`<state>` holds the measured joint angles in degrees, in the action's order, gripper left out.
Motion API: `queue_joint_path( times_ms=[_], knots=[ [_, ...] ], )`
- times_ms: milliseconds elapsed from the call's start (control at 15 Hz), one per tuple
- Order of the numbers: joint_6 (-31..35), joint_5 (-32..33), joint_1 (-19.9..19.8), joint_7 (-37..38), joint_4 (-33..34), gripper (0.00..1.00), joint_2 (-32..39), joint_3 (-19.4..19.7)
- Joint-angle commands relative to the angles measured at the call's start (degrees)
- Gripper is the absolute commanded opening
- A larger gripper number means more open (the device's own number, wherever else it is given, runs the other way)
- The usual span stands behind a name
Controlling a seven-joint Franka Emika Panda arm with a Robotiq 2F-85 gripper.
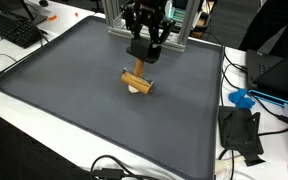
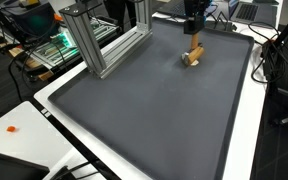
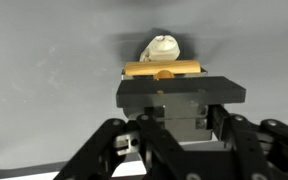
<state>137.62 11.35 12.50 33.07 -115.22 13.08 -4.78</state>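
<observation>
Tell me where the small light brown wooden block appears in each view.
In an exterior view: the small light brown wooden block lies just above the centre.
In an exterior view: the block lies at upper right, near the far edge.
Wrist view: the block is a horizontal bar at upper centre.
Shared landmark: the dark grey mat below it.

Arm (image 1: 145, 22) vertical, narrow-set jaws pointing down.

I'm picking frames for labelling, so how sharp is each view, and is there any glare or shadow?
Wrist view: soft all over, the claw a dark blur, a faint shadow behind the block. In both exterior views: coarse, evenly lit, no hard glare on the mat.
</observation>
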Motion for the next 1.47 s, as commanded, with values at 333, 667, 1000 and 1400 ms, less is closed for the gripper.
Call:
queue_joint_path(
  times_ms=[333, 667, 1000, 1400],
  knots=[
    [-7.0, -5.1, -0.7, -9.6, -1.5, 0.29, -0.3, -0.6],
    [-8.6, -5.3, -0.8, -13.0, -1.6, 0.29, -0.8, -0.7],
    [-10.2, -5.5, -0.9, -14.8, -2.0, 0.29, -1.4, -0.7],
    [-12.2, -5.9, -1.0, -14.8, -3.0, 0.29, -2.6, -0.8]
  ],
)
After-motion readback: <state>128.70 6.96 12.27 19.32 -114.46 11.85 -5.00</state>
